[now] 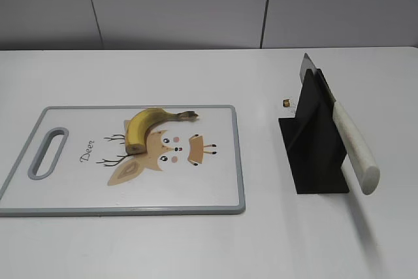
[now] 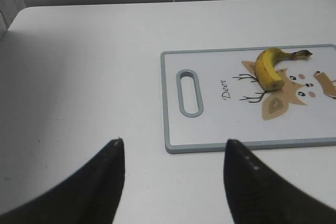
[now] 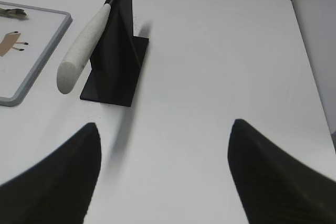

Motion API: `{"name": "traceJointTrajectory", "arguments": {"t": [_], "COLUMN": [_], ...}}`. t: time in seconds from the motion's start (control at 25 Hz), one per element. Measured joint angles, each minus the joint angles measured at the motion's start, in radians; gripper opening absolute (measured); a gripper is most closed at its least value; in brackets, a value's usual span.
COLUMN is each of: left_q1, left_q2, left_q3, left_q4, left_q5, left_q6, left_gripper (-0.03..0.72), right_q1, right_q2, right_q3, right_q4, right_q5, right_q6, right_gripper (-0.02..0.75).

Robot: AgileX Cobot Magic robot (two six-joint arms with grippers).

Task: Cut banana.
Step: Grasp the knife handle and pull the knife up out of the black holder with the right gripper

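Observation:
A small curved yellow banana [image 1: 145, 126] with a dark stem lies on a white cutting board [image 1: 215, 187] with a grey rim and a tan deer print. It also shows in the left wrist view [image 2: 268, 66]. A knife [image 1: 353, 145] with a white handle rests in a black stand [image 1: 317, 155] to the right of the board; the knife [image 3: 84, 45] also shows in the right wrist view. My left gripper [image 2: 173, 142] is open and empty, in front of the board's handle end. My right gripper [image 3: 165, 127] is open and empty over bare table, to the right of the stand.
A small brown bit [image 1: 286, 102] lies on the table behind the stand. The board has a handle slot [image 1: 49, 153] at its left end. The white table's right edge [image 3: 310, 66] runs near the right gripper. A grey wall stands behind.

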Motion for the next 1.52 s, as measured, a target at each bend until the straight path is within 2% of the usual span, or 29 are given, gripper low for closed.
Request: {"name": "traceJointTrajectory", "arguments": {"t": [1.52], "left_q1": [0.0], "left_q2": [0.0], "left_q3": [0.0], "left_q4": [0.0], "left_q5": [0.0], "left_q6": [0.0], "left_gripper": [0.576], "right_q1": [0.0], "right_q2": [0.0], "right_q3": [0.0], "right_q4": [0.012], "right_q5": [0.0], "right_q6": [0.0], "right_gripper": [0.571]}}
